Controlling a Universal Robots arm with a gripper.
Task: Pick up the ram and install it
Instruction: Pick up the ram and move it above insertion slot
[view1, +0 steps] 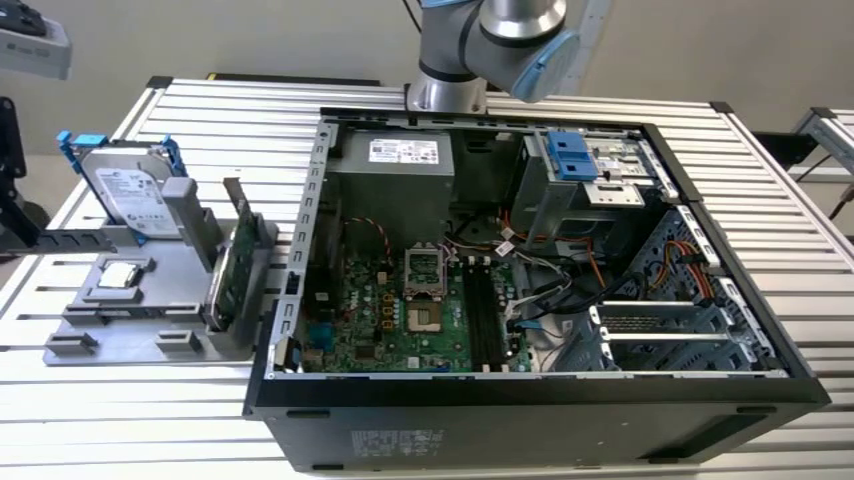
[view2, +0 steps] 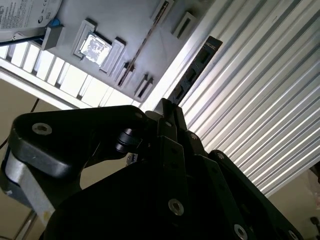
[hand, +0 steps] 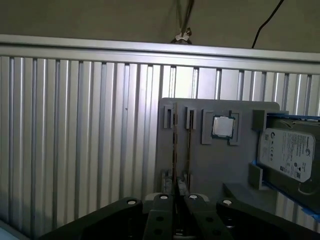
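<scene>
**The ram is out of its holder, in the gripper**

In the first wrist view the gripper (hand: 175, 221) is closest to us. Its two dark fingers sit pressed close together, with the thin ram between them. It is holding the ram.

Just past the fingertips lies the grey holder (hand: 200, 172), flat on the ribbed metal table (hand: 75, 125). Two thin boards show side by side, only one of them standing in it. I take the darker one, nearer the small square chip (hand: 223, 126), to be a second ram (hand: 189, 150) stick. I can't be fully sure, because both show only as thin lines from here. The other one is the ram in the gripper. The gripper holds one of these two boards, not touching the other.

A bit further along the holder is the silver hard drive (hand: 287, 152) with its blue rails.

I think the ram is very light, stiff and thin. It would not bend much, and it could crack or get scratched if squeezed hard. The best place to hold it looks like the middle of its top edge, one finger on each flat side, away from the bottom edge.

Farthest off, in the exterior view, the open computer case (view1: 534, 410) sits beside the holder. Inside it are long black slots (view1: 483, 315), and they look empty. The arm (view1: 514, 35) rises behind the case.
</scene>
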